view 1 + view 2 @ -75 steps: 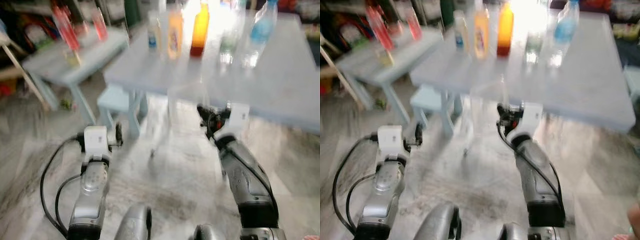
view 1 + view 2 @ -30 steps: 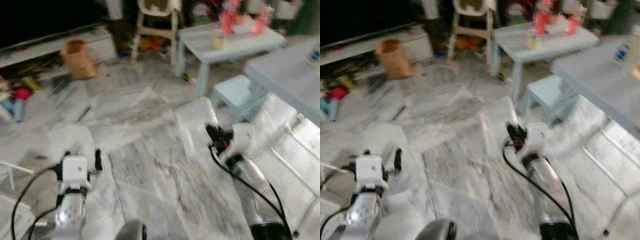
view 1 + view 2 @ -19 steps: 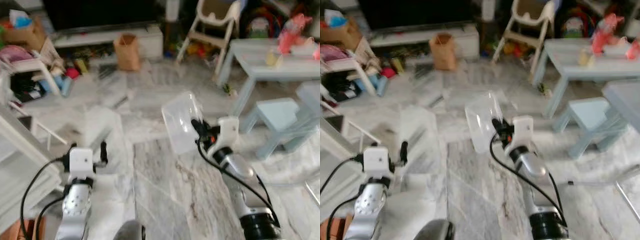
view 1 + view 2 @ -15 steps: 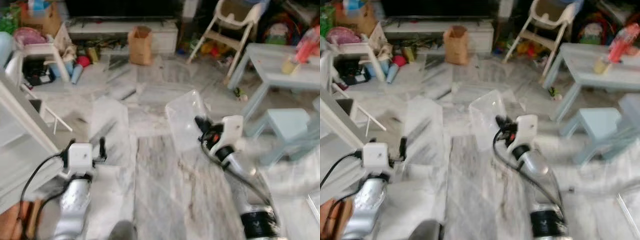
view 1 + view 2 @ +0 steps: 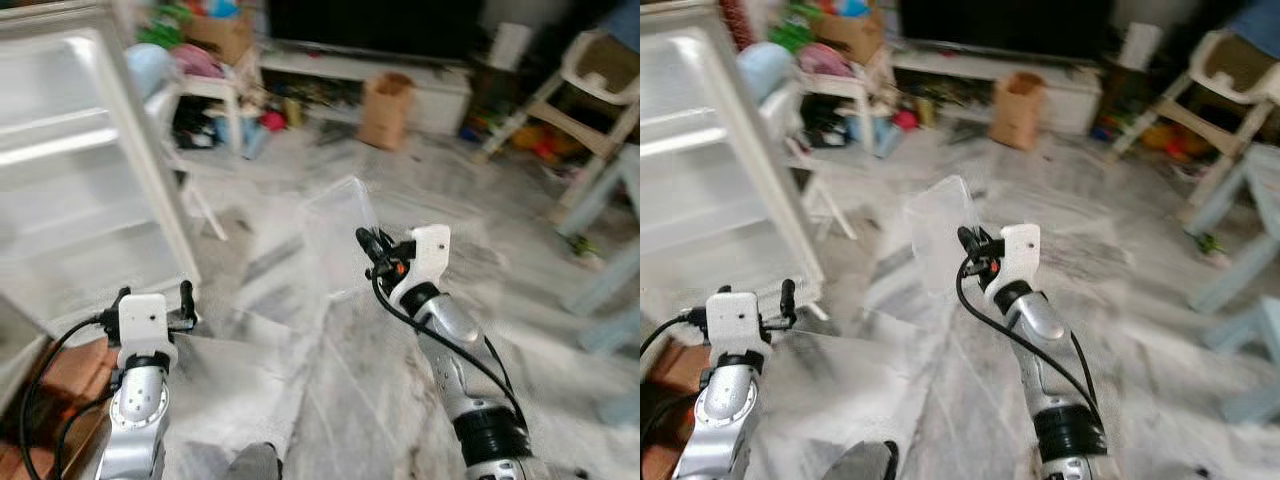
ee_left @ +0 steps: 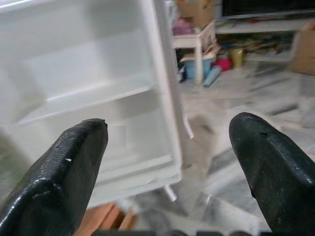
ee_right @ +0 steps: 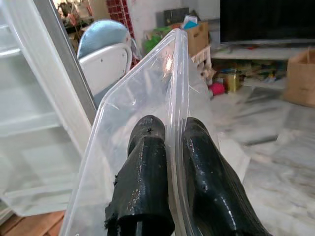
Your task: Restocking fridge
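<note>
Marble floor; thin clear-plastic container in right hand.

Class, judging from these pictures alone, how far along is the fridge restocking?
Done: the fridge stands open, its white shelves looking bare. In hand: the right gripper is shut on the rim of a clear container, carried above the floor. The left gripper is open, facing the shelves. Left: placing the container inside.

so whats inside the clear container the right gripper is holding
Nothing shows inside the clear container: through its walls you see only the room. The right gripper pinches its rim, and the fingers cover a small patch near the grip.
</note>
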Controlling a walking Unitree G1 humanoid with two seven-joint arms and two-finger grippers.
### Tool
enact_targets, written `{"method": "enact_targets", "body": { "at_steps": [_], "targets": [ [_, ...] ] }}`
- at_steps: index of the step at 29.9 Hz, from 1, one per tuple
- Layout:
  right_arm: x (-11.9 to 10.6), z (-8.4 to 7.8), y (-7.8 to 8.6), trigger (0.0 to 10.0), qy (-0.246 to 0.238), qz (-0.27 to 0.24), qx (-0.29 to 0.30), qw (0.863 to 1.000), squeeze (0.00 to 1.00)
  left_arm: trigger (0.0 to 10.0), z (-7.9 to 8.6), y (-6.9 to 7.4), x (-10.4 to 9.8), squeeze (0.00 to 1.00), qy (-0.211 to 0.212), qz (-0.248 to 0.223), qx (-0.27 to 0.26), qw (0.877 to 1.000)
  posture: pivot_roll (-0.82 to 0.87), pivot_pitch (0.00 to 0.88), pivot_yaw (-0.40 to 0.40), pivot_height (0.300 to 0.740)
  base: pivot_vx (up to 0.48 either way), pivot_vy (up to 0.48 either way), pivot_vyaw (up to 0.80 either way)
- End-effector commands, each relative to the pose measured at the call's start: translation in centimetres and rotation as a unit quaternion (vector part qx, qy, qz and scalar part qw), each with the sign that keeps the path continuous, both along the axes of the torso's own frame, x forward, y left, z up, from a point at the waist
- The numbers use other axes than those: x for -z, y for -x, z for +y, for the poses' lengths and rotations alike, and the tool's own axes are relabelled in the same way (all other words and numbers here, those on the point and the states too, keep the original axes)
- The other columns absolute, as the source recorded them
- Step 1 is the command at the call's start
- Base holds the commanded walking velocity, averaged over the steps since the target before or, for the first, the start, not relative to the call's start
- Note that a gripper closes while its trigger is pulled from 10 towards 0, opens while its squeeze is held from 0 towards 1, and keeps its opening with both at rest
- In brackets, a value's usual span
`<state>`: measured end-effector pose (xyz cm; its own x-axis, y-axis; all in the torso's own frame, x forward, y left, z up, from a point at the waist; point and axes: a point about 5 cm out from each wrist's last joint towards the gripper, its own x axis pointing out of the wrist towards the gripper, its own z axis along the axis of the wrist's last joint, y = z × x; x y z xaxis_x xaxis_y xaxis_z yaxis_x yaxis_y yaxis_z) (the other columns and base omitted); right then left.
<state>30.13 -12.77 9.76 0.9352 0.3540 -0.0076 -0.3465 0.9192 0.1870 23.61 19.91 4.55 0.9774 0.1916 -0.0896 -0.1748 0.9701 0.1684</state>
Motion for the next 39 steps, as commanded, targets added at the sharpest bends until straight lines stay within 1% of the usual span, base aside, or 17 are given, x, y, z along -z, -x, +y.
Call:
{"method": "enact_targets", "body": {
  "at_steps": [1, 5, 10, 13, 18, 23, 26, 27, 28, 30, 31, 34, 39],
  "targets": [
    [0.1, -0.8, -0.1, 10.0, -0.003, -0.001, 0.026, 1.000, 0.00, 10.0, -0.5, -0.3, 0.2, 0.00, -0.004, 0.009, 0.024, 1.000, 0.10, 0.000, 0.012, 0.740, 0.000, 0.000, 0.78],
    [0.0, -1.5, 0.5, 10.0, -0.007, -0.004, 0.045, 0.999, 0.00, 10.0, -0.8, -1.3, -0.6, 0.00, -0.007, 0.001, 0.036, 0.999, 0.08, 0.000, 0.033, 0.740, 0.000, 0.000, 0.78],
    [0.6, -1.5, 0.9, 10.0, 0.000, 0.002, 0.046, 0.999, 0.00, 10.0, -1.3, -1.9, -0.9, 0.00, -0.013, -0.004, 0.057, 0.998, 0.08, 0.004, 0.030, 0.740, 0.000, 0.000, 0.78],
    [0.6, -1.5, 1.0, 10.0, 0.000, 0.002, 0.045, 0.999, 0.00, 10.0, -1.4, -1.9, -1.0, 0.00, -0.015, -0.005, 0.059, 0.998, 0.08, 0.003, 0.029, 0.740, 0.000, 0.000, 0.78],
    [0.2, -1.3, 0.6, 10.0, 0.005, -0.003, 0.036, 0.999, 0.00, 10.0, -1.0, -1.7, -1.1, 0.00, -0.002, -0.008, 0.035, 0.999, 0.09, 0.012, 0.023, 0.740, 0.000, 0.000, 0.78],
    [0.0, -0.8, 0.3, 10.0, 0.004, -0.004, 0.027, 1.000, 0.00, 10.0, -0.7, -1.3, -0.9, 0.00, 0.007, 0.000, 0.023, 1.000, 0.09, 0.023, 0.015, 0.740, 0.000, 0.000, 0.78],
    [0.1, -0.5, 0.5, 10.0, 0.005, -0.003, 0.018, 1.000, 0.00, 10.0, -0.7, -1.2, -0.9, 0.00, 0.020, -0.004, 0.010, 1.000, 0.09, 0.031, 0.009, 0.740, 0.000, 0.000, 0.78],
    [0.1, -0.5, 0.6, 10.0, 0.006, -0.003, 0.015, 1.000, 0.00, 10.0, -0.6, -1.1, -1.0, 0.00, 0.032, -0.004, 0.003, 0.999, 0.09, 0.035, 0.007, 0.740, 0.000, 0.000, 0.79],
    [0.1, -0.5, 0.6, 10.0, 0.006, -0.003, 0.015, 1.000, 0.00, 10.0, -0.6, -1.1, -1.0, 0.00, 0.032, -0.004, 0.003, 0.999, 0.09, 0.035, 0.007, 0.740, 0.000, 0.000, 0.79],
    [0.1, -0.5, 0.7, 10.0, 0.007, -0.003, 0.014, 1.000, 0.00, 10.0, -0.6, -1.0, -0.9, 0.00, 0.046, -0.003, -0.002, 0.999, 0.09, 0.036, 0.006, 0.740, 0.000, 0.000, 0.78],
    [0.0, -0.6, 0.6, 10.0, 0.008, -0.003, 0.014, 1.000, 0.00, 10.0, -0.7, -1.0, -1.0, 0.00, 0.059, -0.003, 0.010, 0.998, 0.09, 0.045, 0.002, 0.740, 0.000, 0.000, 0.78],
    [0.0, -0.6, 0.6, 10.0, 0.009, -0.002, 0.013, 1.000, 0.00, 10.0, -1.1, -1.0, -1.1, 0.00, 0.064, -0.008, 0.022, 0.998, 0.09, 0.051, 0.001, 0.740, 0.000, 0.000, 0.78],
    [0.0, -0.5, 0.5, 10.0, 0.006, 0.000, 0.010, 1.000, 0.00, 10.0, -1.2, -0.8, -1.1, 0.00, 0.069, -0.004, 0.015, 0.998, 0.09, 0.052, 0.000, 0.740, 0.000, 0.000, 0.78]
  ]
}}
